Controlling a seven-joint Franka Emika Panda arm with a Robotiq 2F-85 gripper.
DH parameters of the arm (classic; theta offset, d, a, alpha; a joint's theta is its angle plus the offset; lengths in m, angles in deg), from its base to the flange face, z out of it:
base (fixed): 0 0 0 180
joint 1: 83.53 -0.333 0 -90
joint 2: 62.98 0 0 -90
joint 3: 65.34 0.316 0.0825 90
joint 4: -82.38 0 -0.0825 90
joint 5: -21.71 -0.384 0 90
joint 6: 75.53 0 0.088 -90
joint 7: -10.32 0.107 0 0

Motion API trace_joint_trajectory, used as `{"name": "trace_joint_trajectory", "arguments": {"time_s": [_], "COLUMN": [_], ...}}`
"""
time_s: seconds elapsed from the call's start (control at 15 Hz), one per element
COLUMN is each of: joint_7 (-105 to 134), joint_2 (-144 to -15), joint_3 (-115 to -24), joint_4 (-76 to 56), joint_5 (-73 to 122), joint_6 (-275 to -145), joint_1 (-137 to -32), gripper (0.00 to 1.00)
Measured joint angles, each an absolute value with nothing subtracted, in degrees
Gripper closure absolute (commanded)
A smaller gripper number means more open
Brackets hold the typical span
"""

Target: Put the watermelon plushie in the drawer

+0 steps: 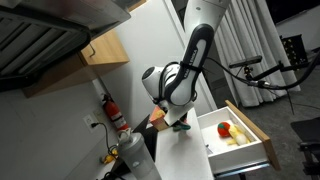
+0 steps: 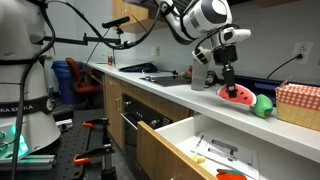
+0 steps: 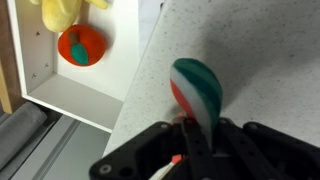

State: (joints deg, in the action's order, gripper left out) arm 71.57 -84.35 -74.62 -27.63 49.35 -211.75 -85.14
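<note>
The white arm (image 1: 195,50) reaches down from above and bends over the long table (image 2: 140,76), which has a speckled light top in the wrist view (image 3: 255,45). Below the table edge the drawer (image 2: 165,150) is pulled well out, white inside with white side walls; in an exterior view its light wood front panel (image 1: 245,156) faces the camera.

A red checkered box (image 2: 300,105) stands on the table near the wall. The watermelon plushie (image 2: 238,96) is held up above the table top, outside the drawer and just beside the box side of it, with the jaws directly over it and at its upper edge. In the wrist view the plushie (image 3: 198,88) shows red, white and green bands, and its near end runs in between the jaws. They are clamped on it.

A round red fruit toy (image 3: 80,45) rests inside the drawer, with a yellow soft item (image 3: 65,12) next to it. A small green round item (image 2: 264,105) sits between the plushie and the box.
</note>
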Motion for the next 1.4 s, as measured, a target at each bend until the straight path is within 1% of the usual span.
{"name": "trace_joint_trajectory", "arguments": {"time_s": [0.47, 1.13, 1.2, 1.27, 1.4], "joint_7": [64.54, 57.41, 57.17, 56.90, 56.17], "joint_2": [-78.47, -72.70, -72.29, -71.87, -71.08], "joint_3": [-77.17, -78.43, -78.44, -78.44, -78.44], "joint_4": [-35.15, -44.95, -45.68, -46.37, -47.65], "joint_5": [49.34, 49.86, 50.14, 50.36, 50.62], "joint_6": [-211.73, -211.60, -211.59, -211.59, -211.53], "joint_1": [-83.06, -80.29, -80.16, -80.07, -80.03], "gripper": [0.97, 0.97, 0.64, 0.63, 0.49]}}
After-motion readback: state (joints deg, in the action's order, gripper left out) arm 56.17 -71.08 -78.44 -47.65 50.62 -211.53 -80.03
